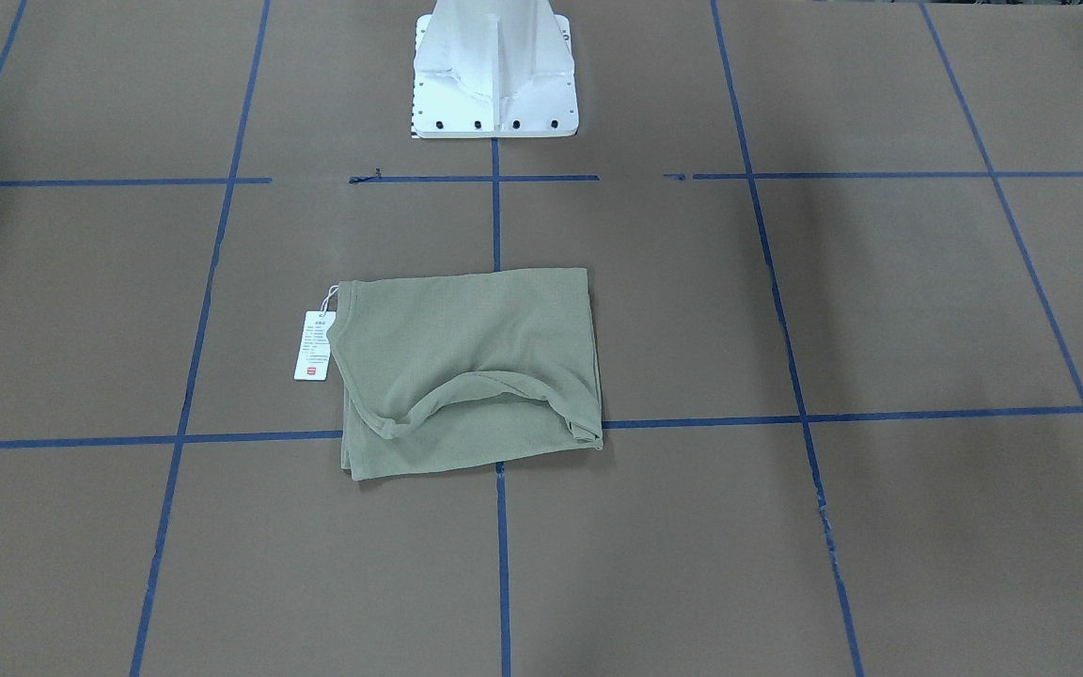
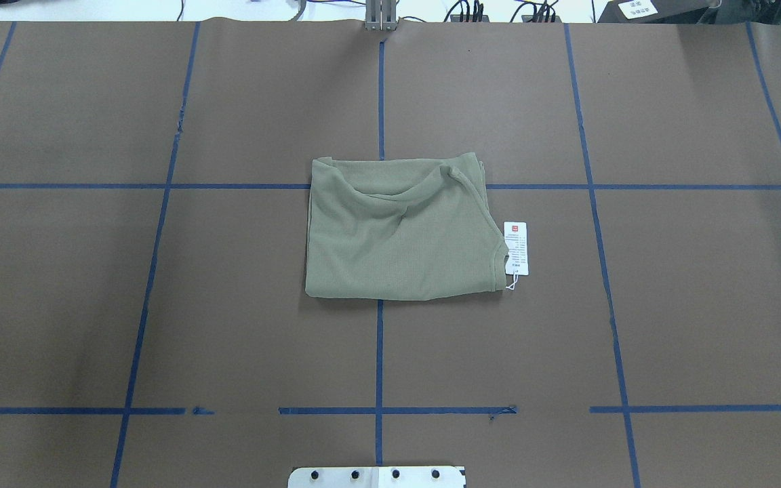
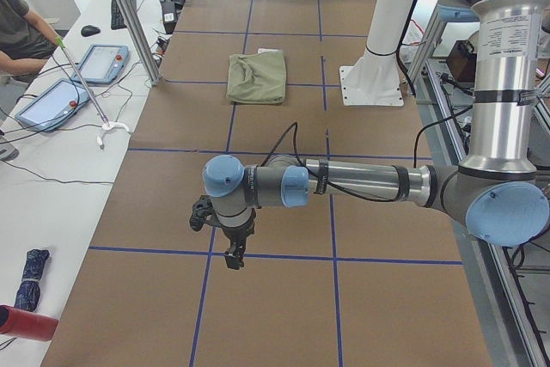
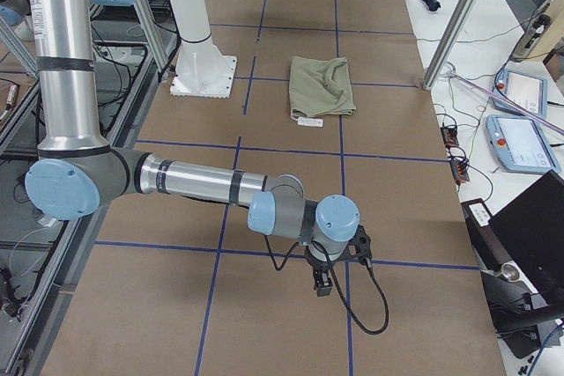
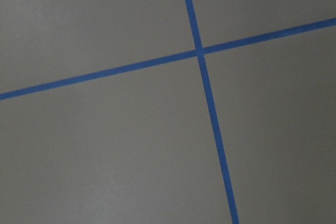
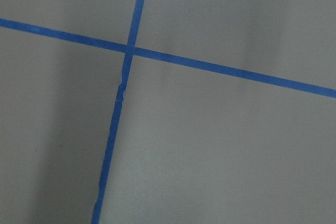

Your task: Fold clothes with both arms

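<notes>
Brown desk (image 2: 702,305) gridded with blue tape (image 2: 379,352).
A white side table (image 3: 60,212) carrying two tablets (image 3: 50,102) runs alongside, past a metal post (image 3: 131,15).

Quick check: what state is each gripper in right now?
Left gripper: cannot be told; it shows only in a side view, far from the shirt.
Right gripper: cannot be told, same reason.

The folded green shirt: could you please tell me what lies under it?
The shirt lies on the brown table, over two blue tape lines that run beneath it; their crossing is covered. Anything else underneath cannot be seen.
</notes>
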Available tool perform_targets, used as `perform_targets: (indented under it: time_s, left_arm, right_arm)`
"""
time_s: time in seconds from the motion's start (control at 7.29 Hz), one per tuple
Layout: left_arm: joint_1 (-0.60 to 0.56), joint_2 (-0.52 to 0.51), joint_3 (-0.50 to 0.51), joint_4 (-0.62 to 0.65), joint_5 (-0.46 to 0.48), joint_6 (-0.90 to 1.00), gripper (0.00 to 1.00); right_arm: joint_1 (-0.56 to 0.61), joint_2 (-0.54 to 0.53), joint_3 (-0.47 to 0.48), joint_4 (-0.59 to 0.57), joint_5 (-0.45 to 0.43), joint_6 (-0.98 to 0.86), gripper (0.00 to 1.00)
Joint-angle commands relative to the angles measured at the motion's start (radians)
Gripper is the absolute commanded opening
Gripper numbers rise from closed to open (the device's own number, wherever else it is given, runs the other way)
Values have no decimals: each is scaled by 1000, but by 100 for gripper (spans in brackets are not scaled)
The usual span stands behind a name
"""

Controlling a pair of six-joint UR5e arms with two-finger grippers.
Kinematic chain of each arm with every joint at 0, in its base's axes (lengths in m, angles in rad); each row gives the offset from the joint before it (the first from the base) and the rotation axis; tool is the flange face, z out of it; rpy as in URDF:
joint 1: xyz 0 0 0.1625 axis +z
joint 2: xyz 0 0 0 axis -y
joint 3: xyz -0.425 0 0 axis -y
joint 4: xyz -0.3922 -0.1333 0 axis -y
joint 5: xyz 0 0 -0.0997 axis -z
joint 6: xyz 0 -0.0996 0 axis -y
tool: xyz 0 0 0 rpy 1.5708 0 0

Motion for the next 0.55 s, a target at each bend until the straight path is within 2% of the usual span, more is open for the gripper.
perform_targets:
  time_s: [0.0, 0.27, 0.41]
  left_arm:
    - [0, 1, 8, -11, -2, 1, 100]
    - [0, 2, 2, -9, -2, -1, 100]
    - [0, 1, 0, -9, 0, -1, 100]
  right_arm:
    - [25, -12, -2, 0, 4, 0, 100]
    - [39, -32, 1, 2, 18, 2, 100]
    - [41, -30, 32, 3, 16, 69, 100]
